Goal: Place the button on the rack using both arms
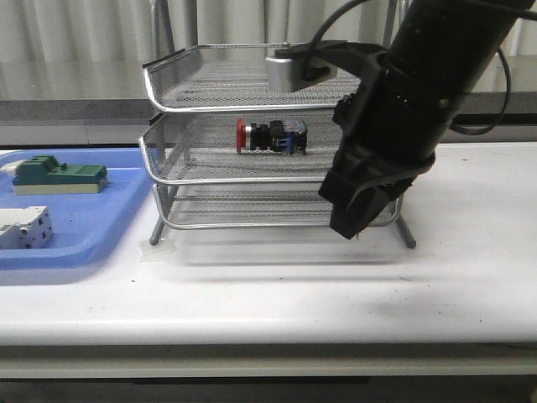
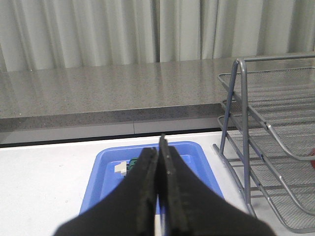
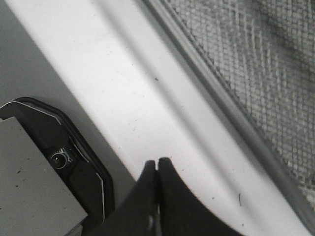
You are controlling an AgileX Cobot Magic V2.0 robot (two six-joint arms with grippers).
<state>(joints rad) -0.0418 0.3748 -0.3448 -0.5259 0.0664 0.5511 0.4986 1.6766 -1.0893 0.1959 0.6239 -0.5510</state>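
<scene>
The button (image 1: 270, 137), red head to the left and blue block to the right, lies on its side on the middle tier of the silver wire rack (image 1: 159, 134). My right gripper (image 1: 350, 227) hangs in front of the rack's right side, pointing down at the table, jaws shut and empty; in the right wrist view (image 3: 157, 162) it is over the white tabletop beside the rack's mesh edge (image 3: 236, 54). My left gripper (image 2: 160, 147) is shut and empty, above the blue tray (image 2: 197, 162), with the rack (image 2: 246, 147) to one side. The left arm is not in the front view.
The flat blue tray (image 1: 126, 235) lies on the table left of the rack and holds a green block (image 1: 59, 175) and a white terminal block (image 1: 23, 227). A grey counter and curtains run behind. The table's front edge (image 1: 268, 336) is close below.
</scene>
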